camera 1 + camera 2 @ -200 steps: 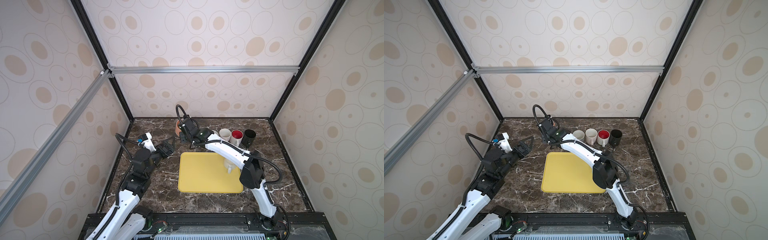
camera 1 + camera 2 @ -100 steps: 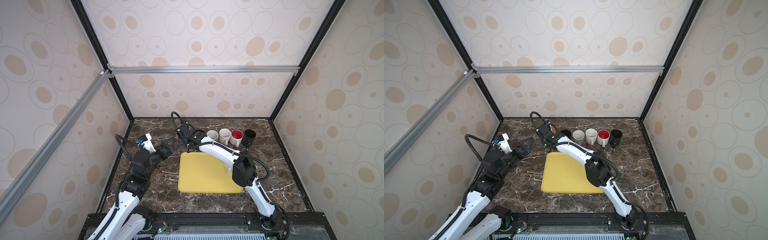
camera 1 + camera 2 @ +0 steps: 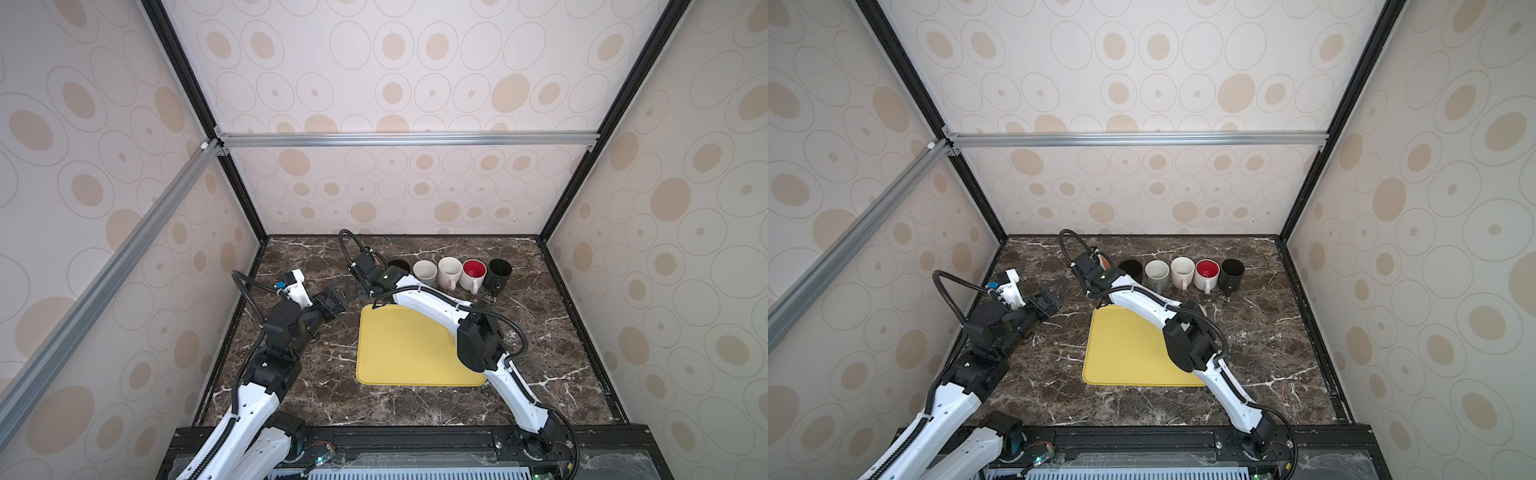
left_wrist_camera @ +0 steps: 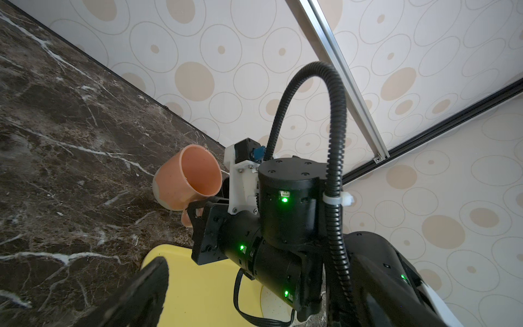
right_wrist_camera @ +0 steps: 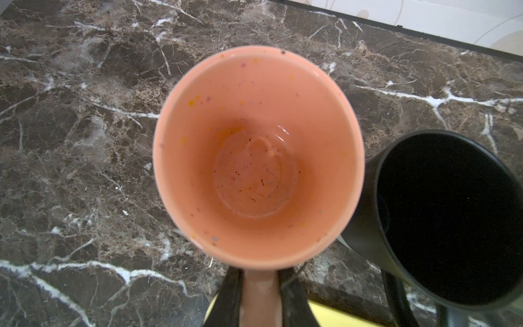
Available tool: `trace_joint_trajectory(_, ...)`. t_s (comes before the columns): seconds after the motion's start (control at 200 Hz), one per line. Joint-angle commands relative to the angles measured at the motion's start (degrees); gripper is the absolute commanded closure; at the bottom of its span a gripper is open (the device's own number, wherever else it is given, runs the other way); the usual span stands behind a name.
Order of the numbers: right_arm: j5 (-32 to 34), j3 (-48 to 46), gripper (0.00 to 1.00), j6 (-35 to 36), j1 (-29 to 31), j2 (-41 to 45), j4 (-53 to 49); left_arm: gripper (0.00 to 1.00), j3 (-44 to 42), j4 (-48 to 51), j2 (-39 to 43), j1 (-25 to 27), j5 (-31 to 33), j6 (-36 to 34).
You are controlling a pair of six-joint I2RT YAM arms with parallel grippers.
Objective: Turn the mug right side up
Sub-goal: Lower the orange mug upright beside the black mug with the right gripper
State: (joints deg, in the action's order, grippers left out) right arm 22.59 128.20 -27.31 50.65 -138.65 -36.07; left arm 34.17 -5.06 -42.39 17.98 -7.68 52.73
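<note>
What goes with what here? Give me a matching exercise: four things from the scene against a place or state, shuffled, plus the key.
Things:
1. peach mug
2. left pincer
3. yellow mat
4. red-lined mug

Places or states:
A. standing in the back row between a cream mug and a black mug
B. open, holding nothing
C. lying flat on the marble table
D. gripped by its handle in the right pincer

Pairs: 1-D, 2-B, 3-C, 4-A
</note>
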Motion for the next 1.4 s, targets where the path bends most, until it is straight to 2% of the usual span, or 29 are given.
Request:
trace_joint_trajectory(0.0, 2.72, 2.24, 1.00, -1.15, -0.36, -0.02, 2.14, 0.00, 0.01, -1.06, 0.74, -0.54, -0.80, -0.35)
trace_joint_trajectory(1.205, 5.00, -0.48, 1.00, -4.71, -0.48, -1.67, -0.75, 0.00, -2.85, -3.38, 0.56, -0.77, -2.82, 1.02)
trace_joint_trajectory(1.395, 3.97, -1.37, 0.87, -5.36, -0.48, -0.76, -0.65, 0.00, -3.14, -3.50, 0.73, -0.76, -2.95, 0.98)
